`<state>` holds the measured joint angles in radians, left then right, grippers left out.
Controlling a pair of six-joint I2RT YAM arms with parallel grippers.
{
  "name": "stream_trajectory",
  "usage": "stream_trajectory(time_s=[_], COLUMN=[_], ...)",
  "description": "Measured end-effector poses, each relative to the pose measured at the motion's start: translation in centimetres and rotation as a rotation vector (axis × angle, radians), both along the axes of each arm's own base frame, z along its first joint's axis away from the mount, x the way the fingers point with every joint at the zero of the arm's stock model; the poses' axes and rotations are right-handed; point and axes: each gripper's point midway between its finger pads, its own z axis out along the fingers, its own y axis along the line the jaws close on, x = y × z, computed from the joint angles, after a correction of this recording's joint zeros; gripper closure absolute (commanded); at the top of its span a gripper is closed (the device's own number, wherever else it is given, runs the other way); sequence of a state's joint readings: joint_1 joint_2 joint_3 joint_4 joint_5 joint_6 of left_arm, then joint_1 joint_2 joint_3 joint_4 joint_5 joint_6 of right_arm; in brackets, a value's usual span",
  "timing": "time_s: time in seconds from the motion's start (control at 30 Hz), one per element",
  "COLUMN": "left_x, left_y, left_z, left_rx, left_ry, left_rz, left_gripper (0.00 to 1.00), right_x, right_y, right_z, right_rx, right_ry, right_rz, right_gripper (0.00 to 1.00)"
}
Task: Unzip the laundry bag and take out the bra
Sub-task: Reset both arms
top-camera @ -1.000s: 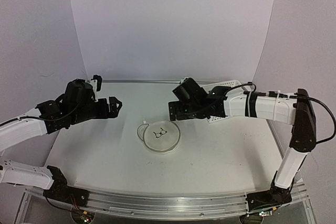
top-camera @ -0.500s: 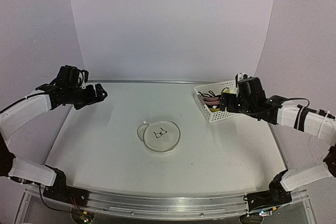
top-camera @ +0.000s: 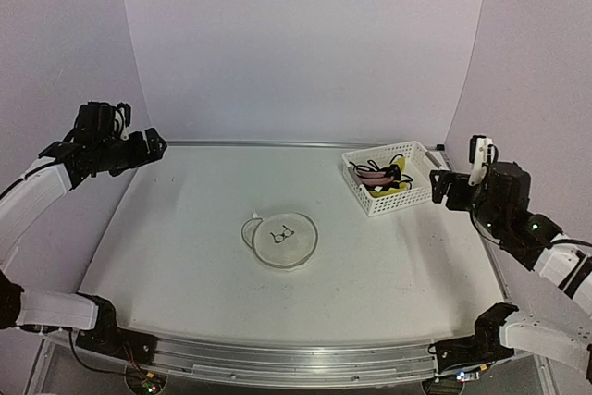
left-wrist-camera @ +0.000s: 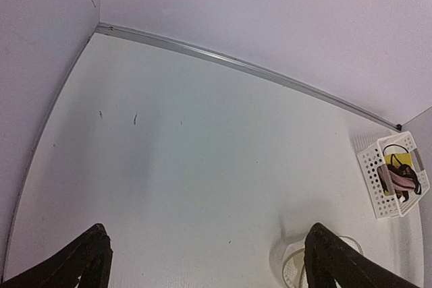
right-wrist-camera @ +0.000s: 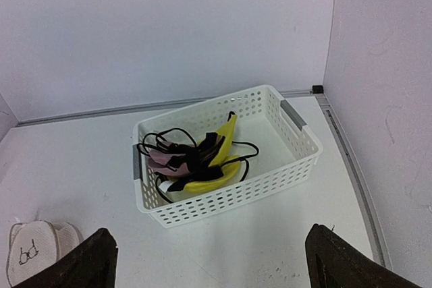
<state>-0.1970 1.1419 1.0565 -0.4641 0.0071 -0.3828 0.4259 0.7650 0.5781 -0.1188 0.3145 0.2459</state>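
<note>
The laundry bag (top-camera: 280, 240) lies flat in the middle of the table, a round white mesh pouch with a black glasses-like pictogram facing up. Its inside is hidden. It also shows at the bottom edge of the left wrist view (left-wrist-camera: 291, 269) and at the lower left of the right wrist view (right-wrist-camera: 30, 251). My left gripper (top-camera: 150, 145) is open and empty, high at the far left of the table. My right gripper (top-camera: 442, 187) is open and empty at the right, beside the basket. In both wrist views (left-wrist-camera: 206, 264) (right-wrist-camera: 216, 264) nothing is between the fingers.
A white perforated plastic basket (top-camera: 400, 199) stands at the back right, holding yellow and pink bras with black straps (right-wrist-camera: 202, 160). It also shows in the left wrist view (left-wrist-camera: 370, 166) and in the right wrist view (right-wrist-camera: 229, 197). Purple walls close the table at the back and sides.
Both arms have pulled back from the centre: the left to the far left corner, the right out past the basket. The laundry bag has not moved.
</note>
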Motion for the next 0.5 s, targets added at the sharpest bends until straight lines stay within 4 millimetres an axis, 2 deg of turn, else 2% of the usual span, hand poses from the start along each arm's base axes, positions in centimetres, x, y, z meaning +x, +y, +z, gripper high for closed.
stream_trajectory(time_s=[0.17, 0.5], left_x=[-2.6, -8.2], left_y=[0.4, -1.7], left_z=[0.9, 2.8], left_rx=[0.02, -0.017], left_ry=[-0.07, -0.231], left_rz=[-0.022, -0.228], left_gripper=[0.0, 0.0], right_x=[-2.0, -3.0], right_y=[0.0, -0.8], right_z=[1.6, 2.4], right_rx=[0.033, 0.069], right_ry=[-0.093, -0.14], right_rz=[0.053, 0.031], right_gripper=[0.02, 0.02])
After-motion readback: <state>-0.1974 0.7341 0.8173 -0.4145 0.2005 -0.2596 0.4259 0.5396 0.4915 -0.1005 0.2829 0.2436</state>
